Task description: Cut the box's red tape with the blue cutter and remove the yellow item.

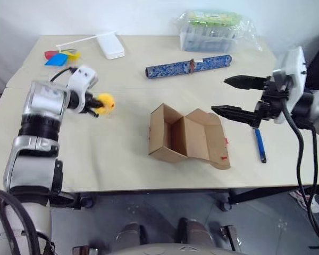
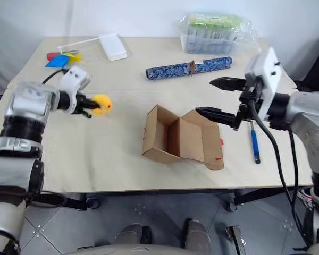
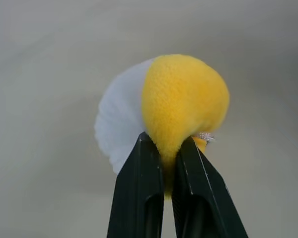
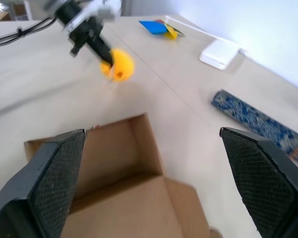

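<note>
- The left claw [image 1: 98, 104], at the left of the head views, is pinching the yellow item [image 1: 106, 102]; its two black fingers [image 3: 139, 193] squeeze the soft yellow half, with the white half showing behind it.
- The yellow item is held above the bare tabletop [image 1: 106, 159], well apart from the box [image 1: 187, 137].
- The box sits in the middle of the frame with its flaps open and its inside showing bare cardboard.
- Scraps of the red tape [image 1: 224, 157] show at the edge of the flap on the box's right side.
- The right claw [image 1: 229, 95] hangs at the right of the frame with its fingers spread wide, pointing toward the box, holding nothing.
- The blue cutter [image 1: 260, 144] lies flat on the tabletop just right of the box, below the right claw.
- Toward the top of the frame lie a blue patterned roll [image 1: 189, 66], a clear plastic tub [image 1: 210, 32], a white block [image 1: 110, 45] and a coloured pinwheel.
</note>
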Robot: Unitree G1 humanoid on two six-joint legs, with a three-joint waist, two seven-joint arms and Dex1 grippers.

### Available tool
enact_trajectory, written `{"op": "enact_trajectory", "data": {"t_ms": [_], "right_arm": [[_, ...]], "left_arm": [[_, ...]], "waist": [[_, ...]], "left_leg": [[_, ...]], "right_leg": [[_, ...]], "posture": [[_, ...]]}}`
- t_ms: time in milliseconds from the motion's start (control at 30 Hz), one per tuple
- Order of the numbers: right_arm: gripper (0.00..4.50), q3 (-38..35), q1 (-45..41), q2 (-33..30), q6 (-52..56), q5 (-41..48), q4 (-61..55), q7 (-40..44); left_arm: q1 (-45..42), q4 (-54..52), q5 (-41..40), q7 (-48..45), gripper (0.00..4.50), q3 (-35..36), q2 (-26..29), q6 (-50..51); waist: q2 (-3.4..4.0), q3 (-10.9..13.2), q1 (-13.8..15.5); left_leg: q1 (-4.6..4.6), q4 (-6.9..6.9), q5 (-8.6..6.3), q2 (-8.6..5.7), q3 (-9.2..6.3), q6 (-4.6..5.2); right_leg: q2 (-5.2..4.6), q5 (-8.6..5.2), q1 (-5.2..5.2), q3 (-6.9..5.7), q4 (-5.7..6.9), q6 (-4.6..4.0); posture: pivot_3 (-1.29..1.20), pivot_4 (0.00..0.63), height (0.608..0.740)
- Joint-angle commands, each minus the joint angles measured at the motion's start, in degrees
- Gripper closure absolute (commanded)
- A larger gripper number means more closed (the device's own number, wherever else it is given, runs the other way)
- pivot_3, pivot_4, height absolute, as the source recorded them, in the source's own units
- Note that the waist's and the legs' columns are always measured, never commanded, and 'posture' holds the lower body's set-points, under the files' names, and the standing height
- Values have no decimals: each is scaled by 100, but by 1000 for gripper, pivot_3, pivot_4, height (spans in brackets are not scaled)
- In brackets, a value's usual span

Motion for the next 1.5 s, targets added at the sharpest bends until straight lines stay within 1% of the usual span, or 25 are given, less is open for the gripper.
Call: {"op": "enact_trajectory", "data": {"t_ms": [33, 200, 267, 300, 333, 467, 633, 700, 867, 933, 967, 1033, 1067, 1133, 1200, 1267, 1333, 1367, 1433, 1500], "right_arm": [[0, 369, -557, 309, -328, -197, 319, 422], [0, 692, -875, 604, -495, -478, 666, 754], [0, 730, -925, 653, -533, -552, 734, 860], [0, 735, -940, 669, -546, -581, 759, 895], [0, 727, -945, 679, -558, -605, 780, 927], [0, 737, -1102, 679, -568, -726, 951, 1112], [0, 672, -1167, 627, -558, -838, 1044, 1211], [0, 640, -1163, 592, -566, -878, 1073, 1247], [0, 551, -1144, 486, -572, -963, 1162, 1302], [0, 529, -1127, 444, -581, -1002, 1212, 1315], [0, 498, -1062, 390, -592, -1018, 1221, 1329], [0, 450, -937, 284, -601, -1058, 1280, 1342], [0, 420, -865, 237, -629, -1077, 1321, 1357], [0, 311, -654, 152, -737, -1100, 1380, 1399], [0, 203, -462, 100, -895, -1129, 1467, 1440], [0, -51, -75, 19, -1310, -1152, 1667, 1591], [0, -321, 500, -156, -1669, -1227, 1885, 1776], [0, -405, 670, -214, -1779, -1246, 1999, 1842], [0, -467, 1062, -376, -2182, -1387, 2248, 2084], [0, -472, 1356, -502, -2564, -1567, 2561, 2282]], "left_arm": [[475, -885, 22, 152, 4481, 44, 206, 546], [963, -1775, -141, 208, 4481, 136, 329, 1208], [1067, -2035, -202, 234, 3854, 185, 419, 1457], [1105, -2135, -230, 248, 3668, 210, 454, 1550], [1132, -2217, -260, 269, 3358, 219, 472, 1620], [1130, -2965, -687, 92, 2081, 560, 754, 2292], [1193, -3670, -1152, 31, 499, 828, 1119, 2848], [1201, -3887, -1388, -23, 47, 1035, 1191, 2841], [1469, -4572, -2029, -232, 47, 1489, 1411, 3027], [1588, -4793, -2224, -218, 47, 1700, 1376, 2886], [1698, -4996, -2348, -120, 47, 2079, 1118, 2481], [1938, -5381, -2718, 53, 47, 2937, 410, 1534], [2112, -5529, -2861, 88, 47, 3242, 135, 1127], [2462, -5614, -3030, 67, 47, 3516, -101, 707], [2781, -5633, -3073, 94, 47, 3590, -182, 265], [3426, -5668, -3166, -285, 47, 3614, -168, -359], [4373, -5648, -3490, -1181, 47, 3694, 88, -635], [4678, -5613, -3594, -1452, 47, 3720, 181, -789], [5273, -5351, -3599, -1854, 47, 3813, 450, -1133], [5658, -5079, -3626, -2079, 47, 3951, 678, -1306]], "waist": [[0, 0, -15], [1, 0, -17], [1, -1, -17], [1, -1, -19], [1, -1, -19], [1, 0, -19], [1, 0, -9], [1, 0, -6], [1, 0, -14], [2, 0, -14], [2, 0, -14], [1, 0, 11], [1, 0, 16], [1, 0, 7], [1, 0, 2], [2, -1, -5], [2, -1, -13], [2, -1, -15], [2, 0, -15], [3, 0, -13]], "left_leg": [[3, 0, -1, 3, 0, -2], [16, 0, -1, 6, -1, -9], [17, -1, -1, 7, -1, -10], [18, -1, -2, 7, -2, -11], [18, -1, -2, 7, -1, -12], [17, 0, -2, 8, -2, -14], [16, 0, -3, 10, -4, -16], [17, 0, -3, 9, -5, -16], [18, 0, -4, 10, -5, -19], [18, 0, -4, 11, -5, -21], [18, 0, -4, 11, -5, -21], [17, 3, -4, 11, -7, -21], [16, 7, -5, 12, -12, -21], [13, 12, -5, 13, -18, -21], [15, 10, -5, 10, -17, -22], [19, 8, -5, 10, -13, -22], [38, -7, -6, 8, 1, -23], [39, -13, -6, 10, 4, -23], [48, -16, -11, 12, 11, -25], [51, -13, -10, 16, 19, -25]], "right_leg": [[2, 0, 0, -1, 3, 0], [3, 0, 0, 2, 30, 0], [3, 0, -2, 2, 33, 0], [3, 0, -2, 2, 36, 0], [3, 0, -4, 2, 37, 0], [3, 0, -8, 4, 42, 0], [3, 0, -8, 4, 42, 0], [3, 0, -8, 4, 43, 0], [2, 0, -8, 6, 43, -1], [3, -1, -10, 5, 46, -2], [3, -1, -10, 6, 46, -2], [2, -1, -9, 6, 47, -2], [2, -1, -5, 4, 46, -2], [0, 0, 0, 2, 42, -2], [1, 0, 1, 0, 41, -2], [2, -1, 1, 1, 42, -2], [1, 0, 7, 7, 40, -2], [1, -1, 6, 7, 36, -2], [2, -1, 7, 7, 36, -3], [3, -5, 11, 8, 25, -10]], "posture": [[0, 150, 740], [0, 150, 740], [0, 150, 740], [0, 150, 740], [0, 150, 740], [0, 150, 740], [0, 150, 740], [0, 150, 740], [0, 150, 740], [0, 150, 740], [0, 150, 740], [0, 150, 740], [0, 150, 740], [0, 150, 740], [0, 150, 740], [0, 150, 740], [0, 150, 740], [0, 150, 740], [0, 150, 740], [0, 150, 740]]}}
